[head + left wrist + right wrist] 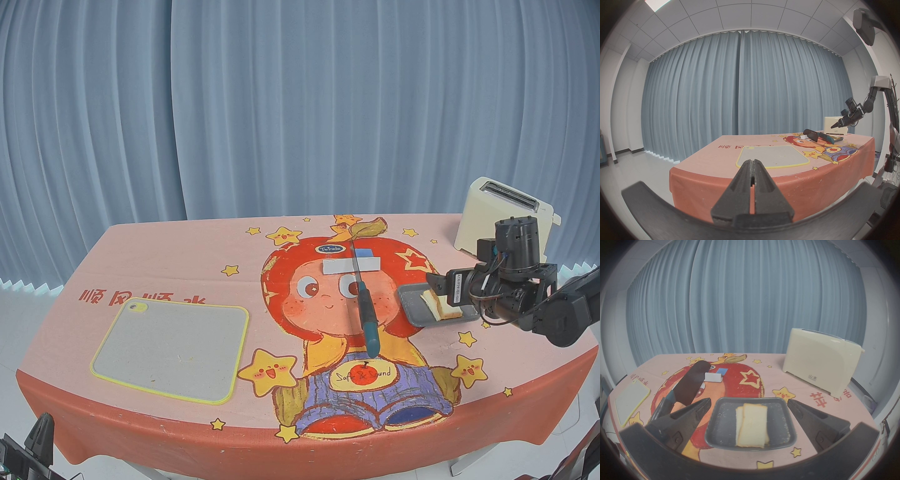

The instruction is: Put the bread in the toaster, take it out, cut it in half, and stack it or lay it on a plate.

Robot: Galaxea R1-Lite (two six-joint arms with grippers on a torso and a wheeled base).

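The tablecloth (175, 262) is showing salmon pink, printed with a red apple-headed cartoon child and yellow stars, and the curtain (300, 106) is looking blue-grey. The cutting board (169, 347) is showing grey with a yellow-green rim, the toaster (494, 215) cream, and the knife (369, 319) a teal handle. The bread (751, 424) is looking pale gold with a tan crust, the plate (725, 427) dark grey.

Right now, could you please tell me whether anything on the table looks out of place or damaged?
Nothing stands out. The bread lies flat in the tray, the toaster stands upright, and the knife is propped on a white block.
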